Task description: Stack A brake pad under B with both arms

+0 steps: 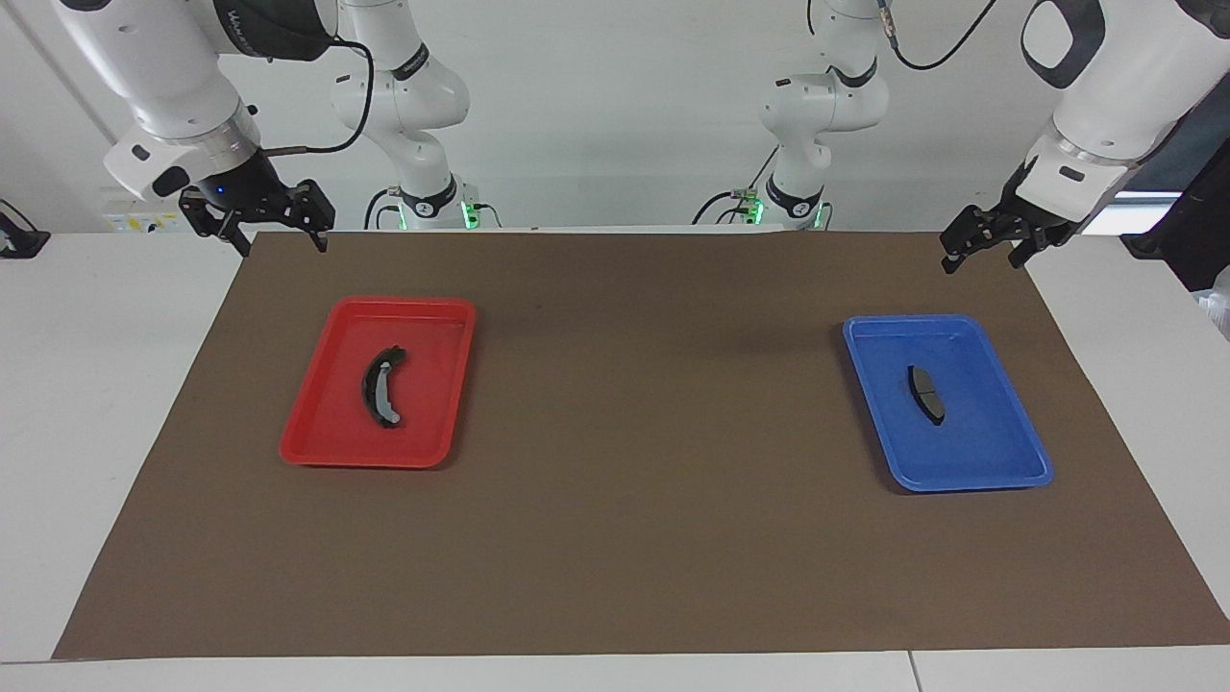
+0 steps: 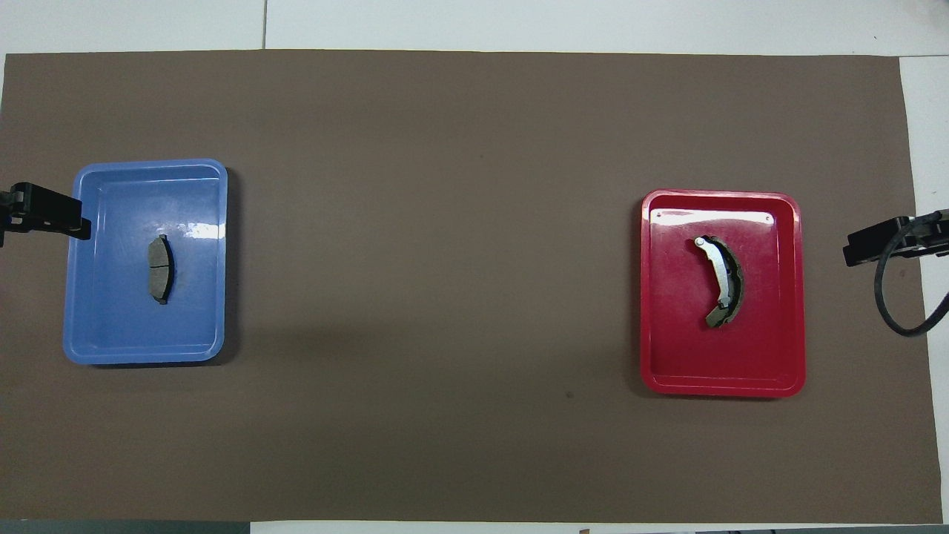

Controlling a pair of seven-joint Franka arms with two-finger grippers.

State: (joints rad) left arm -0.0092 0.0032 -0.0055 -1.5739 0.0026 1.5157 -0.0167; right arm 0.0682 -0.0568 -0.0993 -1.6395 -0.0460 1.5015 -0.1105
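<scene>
The A brake pad [image 1: 927, 394], short and dark grey, lies flat in the blue tray [image 1: 999, 471] at the left arm's end of the table; it also shows in the overhead view [image 2: 160, 268]. B [image 1: 381, 386], the long crescent pad with a light grey strip, lies in the red tray [image 1: 317, 447] at the right arm's end, and shows in the overhead view [image 2: 721, 280]. My left gripper [image 1: 982, 259] hangs open and empty in the air over the mat's edge beside the blue tray. My right gripper [image 1: 282, 245] hangs open and empty over the mat's edge beside the red tray.
A brown mat [image 1: 625, 481] covers most of the white table, and both trays sit on it, far apart. In the overhead view the left gripper [image 2: 55, 215] overlaps the blue tray's rim [image 2: 148, 165]. The right gripper [image 2: 871, 248] with a looped black cable shows beside the red tray [image 2: 723, 386].
</scene>
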